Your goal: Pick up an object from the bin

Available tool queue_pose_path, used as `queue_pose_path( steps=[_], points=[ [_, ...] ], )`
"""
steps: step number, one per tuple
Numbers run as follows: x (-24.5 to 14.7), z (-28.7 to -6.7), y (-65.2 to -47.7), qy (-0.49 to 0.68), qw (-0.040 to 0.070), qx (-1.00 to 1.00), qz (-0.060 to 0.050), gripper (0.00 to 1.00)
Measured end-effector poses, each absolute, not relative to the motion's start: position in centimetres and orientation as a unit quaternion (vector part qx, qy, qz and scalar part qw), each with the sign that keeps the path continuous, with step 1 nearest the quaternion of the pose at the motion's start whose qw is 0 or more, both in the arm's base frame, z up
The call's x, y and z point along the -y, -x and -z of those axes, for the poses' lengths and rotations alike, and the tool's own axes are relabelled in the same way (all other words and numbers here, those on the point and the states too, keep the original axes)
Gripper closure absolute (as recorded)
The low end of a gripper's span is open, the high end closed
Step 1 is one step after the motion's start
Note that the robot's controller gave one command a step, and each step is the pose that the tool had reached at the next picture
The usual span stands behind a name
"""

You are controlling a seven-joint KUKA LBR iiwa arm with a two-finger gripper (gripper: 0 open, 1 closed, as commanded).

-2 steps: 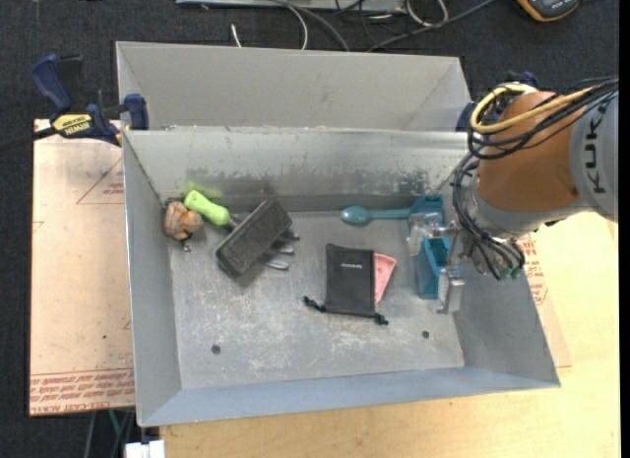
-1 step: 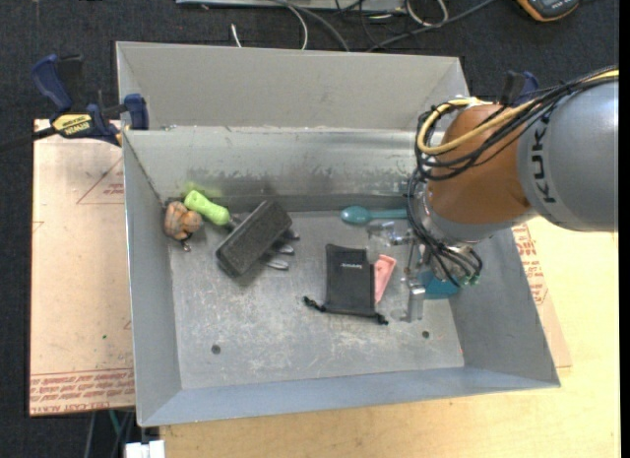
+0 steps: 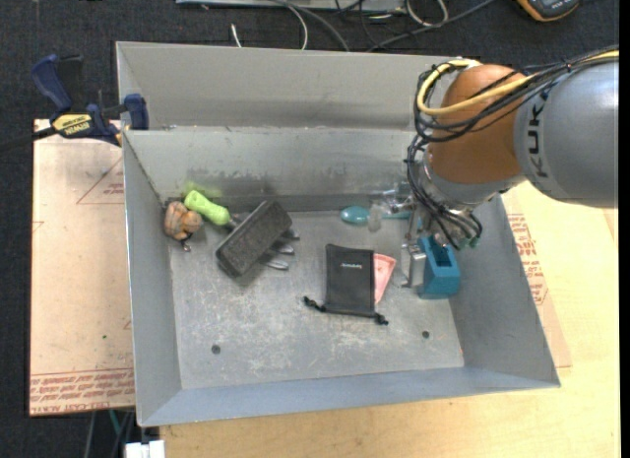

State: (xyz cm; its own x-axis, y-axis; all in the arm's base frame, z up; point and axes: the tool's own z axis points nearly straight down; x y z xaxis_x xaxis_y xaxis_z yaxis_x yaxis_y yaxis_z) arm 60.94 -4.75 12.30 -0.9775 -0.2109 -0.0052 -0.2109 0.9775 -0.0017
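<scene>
The gripper (image 3: 418, 261) hangs beside a blue block (image 3: 440, 273) near the right wall of the bin (image 3: 497, 298); I cannot tell how its jaws stand.

I watch through one camera, above the bin (image 3: 295, 348), tilted toward twelve o'clock, near enough to frame it whole

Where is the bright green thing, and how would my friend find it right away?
Start at the grey metal bin and look to its far left corner, away from the robot arm. Two small things lie there at the foot of the back wall, just left of a dark grey block. Yours is the lime-green stubby thing; right beside it is only a brown lump.
</scene>
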Motion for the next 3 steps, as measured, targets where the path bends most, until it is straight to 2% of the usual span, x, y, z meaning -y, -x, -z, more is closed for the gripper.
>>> queue_pose_path(
  steps=[1,2,3],
  points=[
    [3.4,-11.4,-61.8,0.129,0.008,-0.992,0.002,0.0],
    [0.6,-10.2,-60.7,0.154,0.003,-0.988,-0.001,0.0],
    [0.4,-9.1,-61.7,0.261,0.005,-0.965,0.001,0.0]
  ],
)
